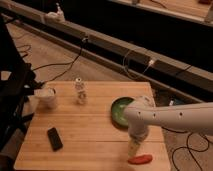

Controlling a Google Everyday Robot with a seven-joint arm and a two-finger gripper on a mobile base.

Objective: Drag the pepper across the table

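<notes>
Pepper [140,159], small and red-orange, lies flat on the table [90,127] toward 5 o'clock of the wooden top, close to the near edge and pointing roughly from 9 to 3 o'clock. The gripper [134,149] hangs just beside it, at about 11 o'clock of the pepper, pointing down at the planks. Whether it touches the pepper cannot be told, nor whether it is clenched or released. The white arm [170,116] comes in from 3 o'clock, bends at a rounded joint over the table and drops to the gripper. A green bowl [118,111] sits at about 12 o'clock of the pepper, its right side hidden behind the arm. A black slab [54,138] lies toward 8 o'clock of the table, well apart from the pepper. A white cup [48,97] stands toward 10 o'clock, and a small pale bottle [80,91] stands upright near 11 o'clock, between cup and bowl.
</notes>
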